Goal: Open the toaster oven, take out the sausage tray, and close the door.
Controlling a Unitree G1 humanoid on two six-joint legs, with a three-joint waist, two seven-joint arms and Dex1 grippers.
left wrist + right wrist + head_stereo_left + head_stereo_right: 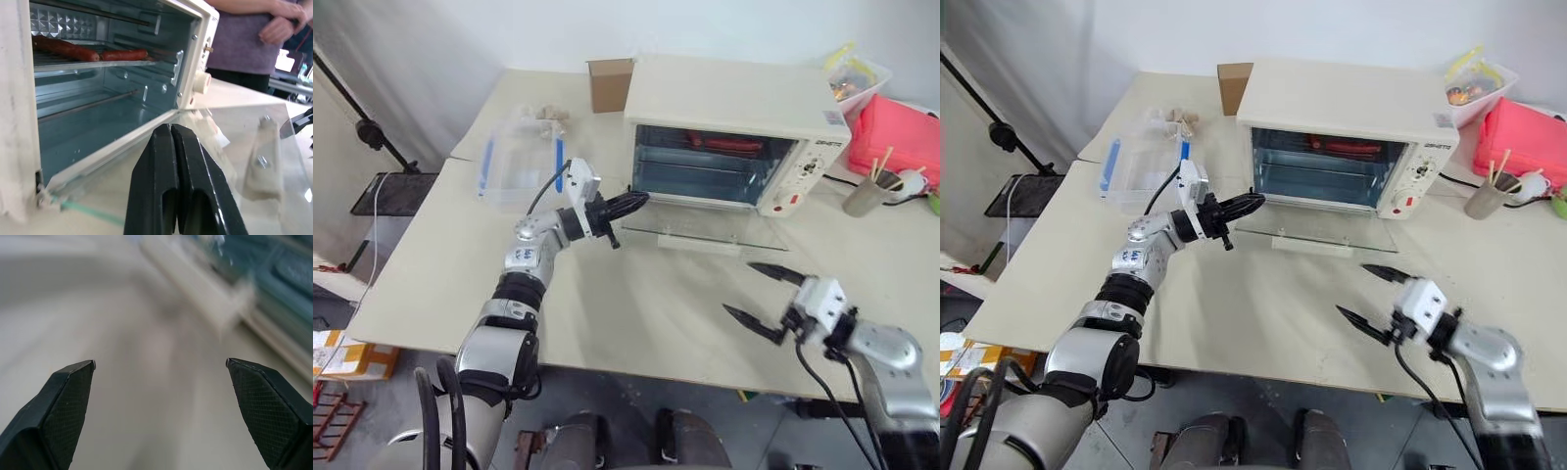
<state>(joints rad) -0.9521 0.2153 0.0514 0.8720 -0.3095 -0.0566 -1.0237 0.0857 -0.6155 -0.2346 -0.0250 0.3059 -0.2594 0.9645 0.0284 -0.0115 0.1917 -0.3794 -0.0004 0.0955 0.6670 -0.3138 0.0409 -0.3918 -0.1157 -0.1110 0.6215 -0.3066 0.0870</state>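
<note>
Hovering at oven mouth's left corner, left gripper [641, 200] pinched empty; sausage tray [93, 58] lying deeper inside, above; right gripper [764, 294] gaping, farther off.

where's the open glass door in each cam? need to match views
Left eye: door lies flat at centre, before the toaster oven.
Right eye: door at centre.
Left wrist: door, beyond the shut left hand.
Right wrist: too blurred to tell.
Shared landmark: the door's handle.

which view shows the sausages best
The left wrist view: the sausages lie close up on the rack inside the open toaster oven. Both eye views show them as a red streak behind the oven opening; the right wrist view is blurred.
</note>
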